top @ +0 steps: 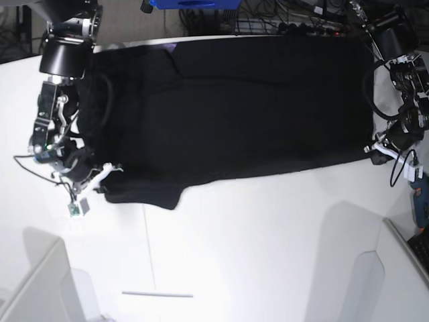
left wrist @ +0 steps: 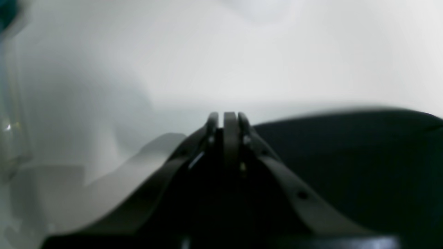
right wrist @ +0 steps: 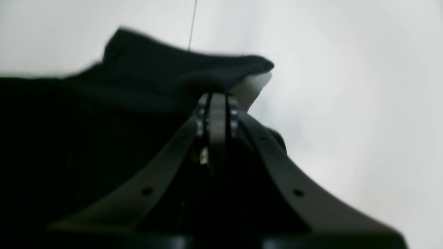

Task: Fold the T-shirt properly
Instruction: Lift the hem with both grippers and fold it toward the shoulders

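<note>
The black T-shirt [top: 234,107] is spread sideways across the far half of the white table [top: 268,221], its near edge held up off the table by both grippers, plain side up, with one sleeve [top: 157,191] sticking out toward the near edge. At the shirt's near right corner my left gripper [top: 377,149] is shut; in the left wrist view its closed tips [left wrist: 230,116] meet the edge of the T-shirt [left wrist: 346,155]. My right gripper [top: 107,171] is shut at the near left corner, where the T-shirt [right wrist: 86,121] bunches up over the closed tips [right wrist: 217,98].
A thin white stick [top: 157,294] lies near the front of the table. White panels stand at the front left [top: 33,282] and front right [top: 375,282]. A blue tool [top: 421,201] sits off the right edge. Cables and a blue box [top: 194,3] lie behind.
</note>
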Available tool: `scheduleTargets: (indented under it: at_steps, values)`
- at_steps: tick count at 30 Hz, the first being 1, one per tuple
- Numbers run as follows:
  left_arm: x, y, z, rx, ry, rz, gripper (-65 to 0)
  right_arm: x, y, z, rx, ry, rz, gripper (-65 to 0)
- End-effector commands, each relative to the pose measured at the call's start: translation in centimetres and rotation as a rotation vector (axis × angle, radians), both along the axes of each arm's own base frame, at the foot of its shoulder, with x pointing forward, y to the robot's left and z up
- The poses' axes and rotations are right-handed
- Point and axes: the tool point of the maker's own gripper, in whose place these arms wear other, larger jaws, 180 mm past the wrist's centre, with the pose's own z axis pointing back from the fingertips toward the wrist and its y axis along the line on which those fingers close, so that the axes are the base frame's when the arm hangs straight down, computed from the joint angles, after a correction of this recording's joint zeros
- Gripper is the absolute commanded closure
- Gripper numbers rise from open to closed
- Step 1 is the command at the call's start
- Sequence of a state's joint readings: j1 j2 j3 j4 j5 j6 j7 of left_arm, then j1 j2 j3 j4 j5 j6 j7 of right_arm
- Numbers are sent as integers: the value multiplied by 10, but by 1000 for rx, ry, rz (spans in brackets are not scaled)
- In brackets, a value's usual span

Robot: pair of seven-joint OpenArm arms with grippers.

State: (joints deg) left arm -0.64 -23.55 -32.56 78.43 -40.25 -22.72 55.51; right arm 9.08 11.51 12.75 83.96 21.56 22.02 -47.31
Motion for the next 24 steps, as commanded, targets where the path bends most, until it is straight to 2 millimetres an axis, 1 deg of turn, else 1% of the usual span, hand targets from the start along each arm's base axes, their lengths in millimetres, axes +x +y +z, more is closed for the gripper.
scheduleTargets:
  at_steps: [1,3,6,10,12,14,16,17,19,22,24]
  values:
    - [8,2,18,8,-59,-11,0,12,-5,22,-12,-64,3,0]
    - [4,0,21,23,-64,-25,0,8,-4,22,-19,-54,8,0]
    - [-2,-7,31,62,-82,-60,0,2,-2,27,-36,-58,19,0]
    - [-10,-14,31,77,-54,-89,0,-10,1,33,-61,-62,36,0]
    - [-13,-12,32,80,-51,-84,0,-17,2,33,-68,-63,42,0]
    - [-21,-3,30,82,-41,-58,0,-22,3,33,-76,-59,48,0]
    - [-25,0,34,95,-49,-52,0,-27,4,33,-80,-57,50,0]
    - [-24,-1,37,101,-57,-54,0,-30,0,33,-82,-56,39,0]
    - [-30,-3,38,115,-46,-68,0,-33,-11,34,-87,-51,9,0]
    - [-35,-9,42,135,-28,-95,0,-37,-20,35,-96,-35,-12,0]
    - [-35,-11,46,144,-35,-105,0,-39,-25,37,-104,-29,-22,0]
